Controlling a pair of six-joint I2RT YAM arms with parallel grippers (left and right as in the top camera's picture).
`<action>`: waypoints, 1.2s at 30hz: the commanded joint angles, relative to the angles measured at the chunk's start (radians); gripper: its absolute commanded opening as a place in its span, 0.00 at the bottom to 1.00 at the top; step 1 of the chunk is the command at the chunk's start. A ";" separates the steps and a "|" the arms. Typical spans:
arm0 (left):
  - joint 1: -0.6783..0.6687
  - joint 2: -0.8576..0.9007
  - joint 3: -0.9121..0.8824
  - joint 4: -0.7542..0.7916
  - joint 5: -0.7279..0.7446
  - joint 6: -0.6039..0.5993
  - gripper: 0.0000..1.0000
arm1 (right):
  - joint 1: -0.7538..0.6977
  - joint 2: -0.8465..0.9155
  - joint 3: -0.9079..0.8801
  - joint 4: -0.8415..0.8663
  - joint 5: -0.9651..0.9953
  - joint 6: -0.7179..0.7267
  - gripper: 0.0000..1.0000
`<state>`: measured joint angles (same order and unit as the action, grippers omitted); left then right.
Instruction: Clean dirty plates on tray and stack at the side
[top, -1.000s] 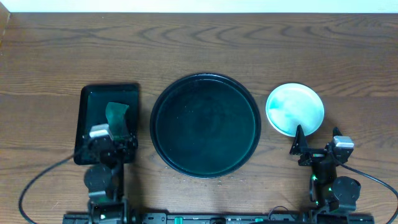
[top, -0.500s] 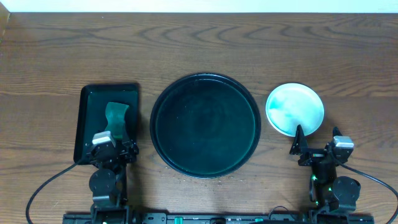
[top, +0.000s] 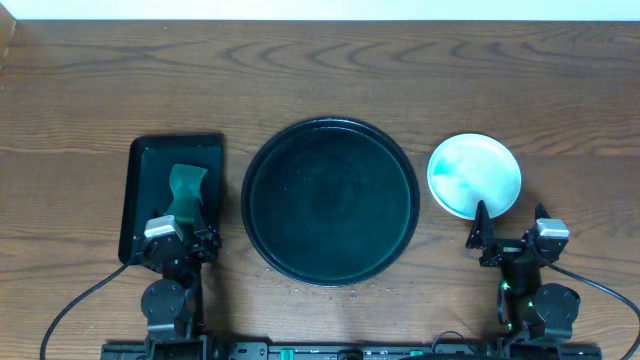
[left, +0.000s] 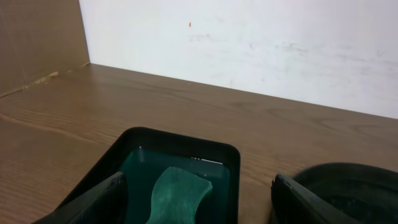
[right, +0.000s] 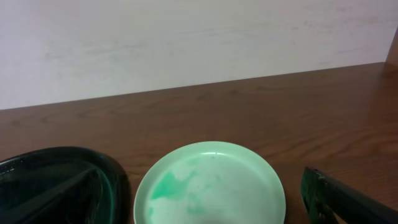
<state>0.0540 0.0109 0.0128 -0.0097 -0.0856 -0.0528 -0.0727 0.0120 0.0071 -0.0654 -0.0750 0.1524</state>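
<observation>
The large round dark tray (top: 330, 200) sits mid-table with nothing on it; its rim also shows in the left wrist view (left: 348, 177) and the right wrist view (right: 56, 168). A pale mint plate (top: 474, 176) with teal smears on its top face lies on the table right of the tray, also in the right wrist view (right: 211, 183). I cannot tell whether other plates lie under it. My right gripper (top: 510, 225) (right: 205, 208) is open and empty just in front of the plate. My left gripper (top: 182, 232) (left: 199, 205) is open and empty at the near end of the rectangular tray.
A smaller rectangular dark green tray (top: 140, 190) stands left of the round tray and holds a teal sponge (top: 186, 185) (left: 177, 193). A white wall lies beyond the table's far edge. A brown panel stands at the far left (left: 37, 37).
My left gripper has drawn back a little toward the table's front edge, away from the sponge. The right arm, plate and trays have not moved.
</observation>
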 joint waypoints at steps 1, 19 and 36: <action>-0.005 0.004 -0.009 -0.055 -0.001 0.006 0.74 | 0.003 -0.006 -0.002 -0.004 -0.005 0.011 0.99; -0.005 0.033 -0.009 -0.055 -0.002 0.006 0.74 | 0.003 -0.006 -0.002 -0.004 -0.005 0.011 0.99; -0.005 0.033 -0.009 -0.055 -0.002 0.006 0.74 | 0.003 -0.006 -0.002 -0.004 -0.005 0.011 0.99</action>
<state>0.0540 0.0425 0.0135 -0.0124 -0.0776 -0.0521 -0.0727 0.0120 0.0071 -0.0654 -0.0750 0.1524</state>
